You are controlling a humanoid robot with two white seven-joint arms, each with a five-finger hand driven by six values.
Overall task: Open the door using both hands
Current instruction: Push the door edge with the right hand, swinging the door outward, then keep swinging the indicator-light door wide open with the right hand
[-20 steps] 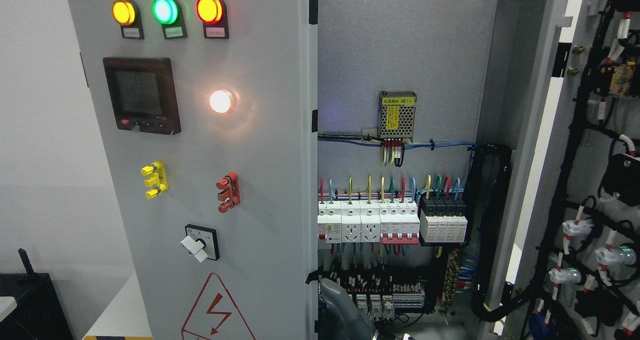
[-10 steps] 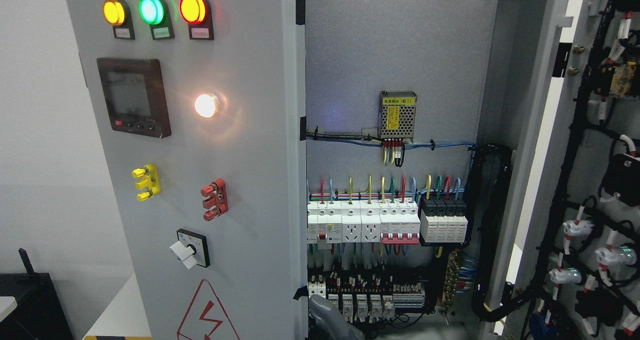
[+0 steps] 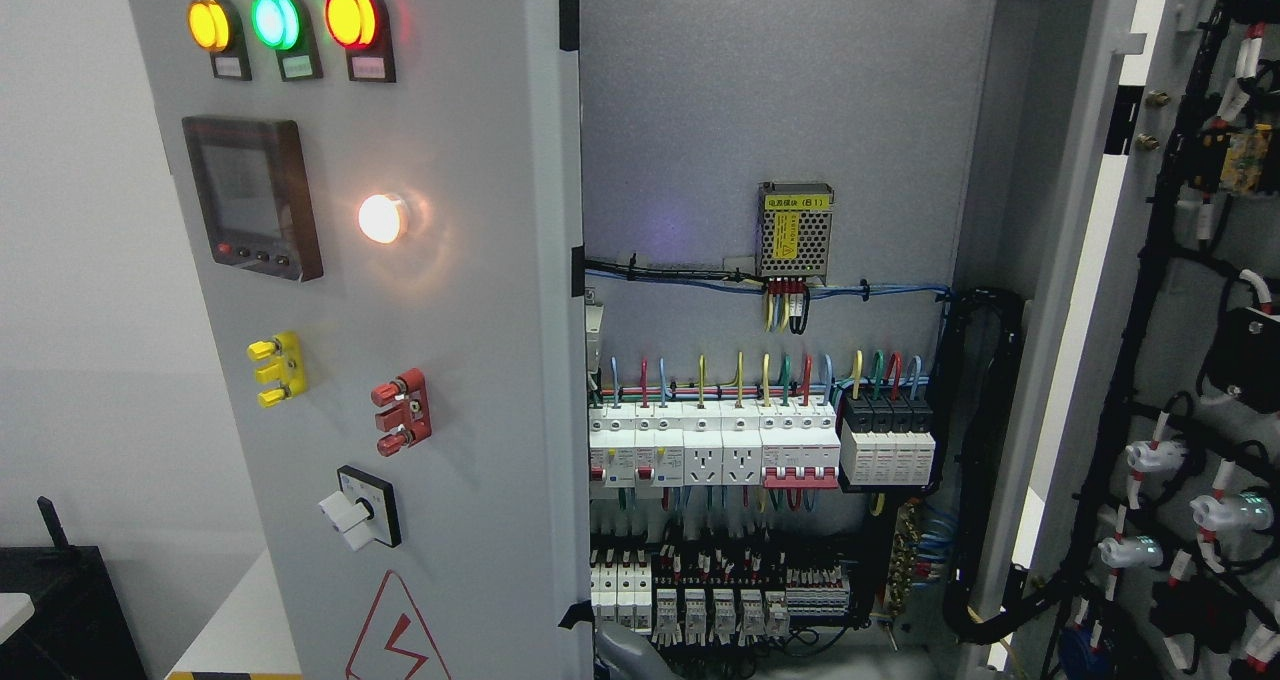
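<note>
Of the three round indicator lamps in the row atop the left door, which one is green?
The middle round lamp glows green, between the amber lamp and the red lamp.

There is a wide open gap right of the left door (image 3: 440,360). Behind it, rows of switches (image 3: 715,455) and wires (image 3: 770,365) block the way.

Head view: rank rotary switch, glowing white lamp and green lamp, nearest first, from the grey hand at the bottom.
From the grey hand:
1. White rotary switch, low on door.
2. Glowing white lamp, mid-door.
3. Green lamp, door top.
</note>
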